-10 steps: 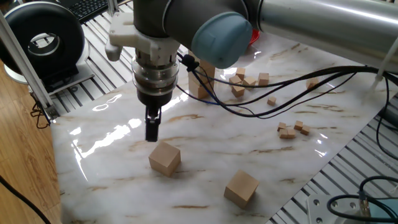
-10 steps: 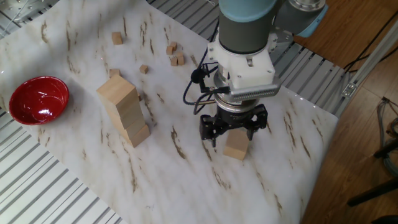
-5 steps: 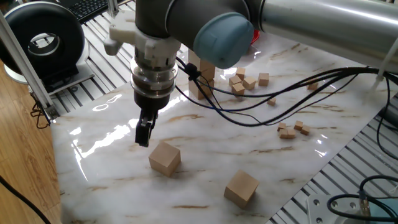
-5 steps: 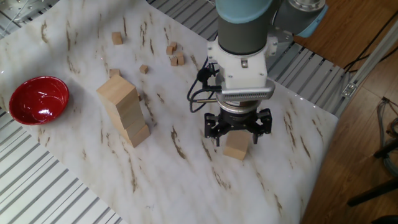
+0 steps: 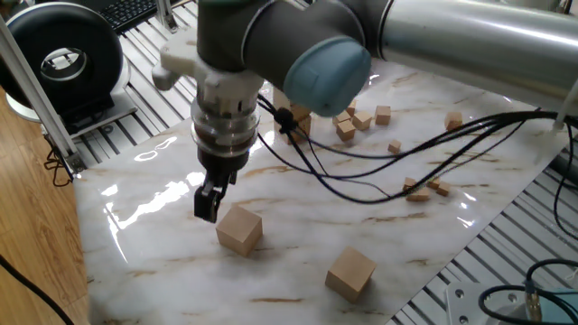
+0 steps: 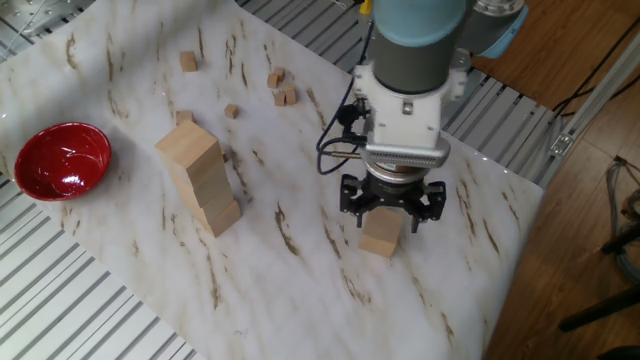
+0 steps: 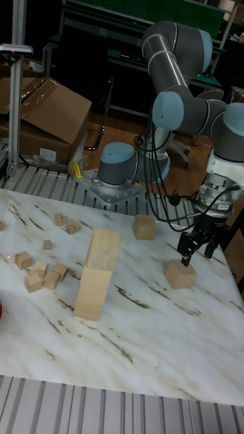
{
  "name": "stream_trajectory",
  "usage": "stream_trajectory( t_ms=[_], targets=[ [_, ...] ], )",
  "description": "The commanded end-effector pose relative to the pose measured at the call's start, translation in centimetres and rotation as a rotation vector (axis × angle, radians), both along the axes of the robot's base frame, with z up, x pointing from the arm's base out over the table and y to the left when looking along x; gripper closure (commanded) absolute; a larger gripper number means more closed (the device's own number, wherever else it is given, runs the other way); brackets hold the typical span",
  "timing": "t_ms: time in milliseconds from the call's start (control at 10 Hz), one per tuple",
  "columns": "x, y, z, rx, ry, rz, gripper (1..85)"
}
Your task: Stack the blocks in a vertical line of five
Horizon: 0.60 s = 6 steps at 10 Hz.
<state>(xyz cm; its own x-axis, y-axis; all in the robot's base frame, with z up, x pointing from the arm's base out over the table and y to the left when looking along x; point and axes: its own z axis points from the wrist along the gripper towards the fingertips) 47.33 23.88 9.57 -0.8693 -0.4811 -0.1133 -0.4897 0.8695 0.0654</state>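
Observation:
Three large tan blocks form a leaning stack [image 6: 203,183], also seen as the stack [image 7: 97,274]. A loose block [image 6: 380,234] lies on the marble top, seen too as the block [image 5: 239,228] and the block [image 7: 180,274]. My gripper [image 6: 392,203] hovers open just above this block, fingers spread to either side of its top. In the tall view the gripper [image 7: 196,253] hangs over the block's far upper edge. A second loose block [image 5: 350,273] sits nearer the table edge, showing as the block [image 7: 144,227].
A red bowl [image 6: 59,160] stands at the left edge. Several tiny wooden cubes [image 6: 280,88] lie scattered at the far side, and more tiny cubes [image 7: 41,274] lie near the stack. Black cables [image 5: 379,171] trail from the wrist over the table.
The gripper has shifted sideways toward the loose block and sunk lower, turning slightly at the wrist. It stays open. No block has moved.

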Motion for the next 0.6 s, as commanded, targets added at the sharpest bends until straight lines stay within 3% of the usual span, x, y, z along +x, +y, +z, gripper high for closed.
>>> stream_trajectory(
  t_ms=[0, 100, 500],
  targets=[
    [-0.8, -0.7, -2.4, -0.051, -0.046, -0.024, 8.7],
    [-0.3, -1.1, -3.0, -0.057, -0.073, 0.001, 4.3],
    [-0.1, -0.8, -4.5, -0.013, -0.095, -0.012, 1.7]
  ],
)
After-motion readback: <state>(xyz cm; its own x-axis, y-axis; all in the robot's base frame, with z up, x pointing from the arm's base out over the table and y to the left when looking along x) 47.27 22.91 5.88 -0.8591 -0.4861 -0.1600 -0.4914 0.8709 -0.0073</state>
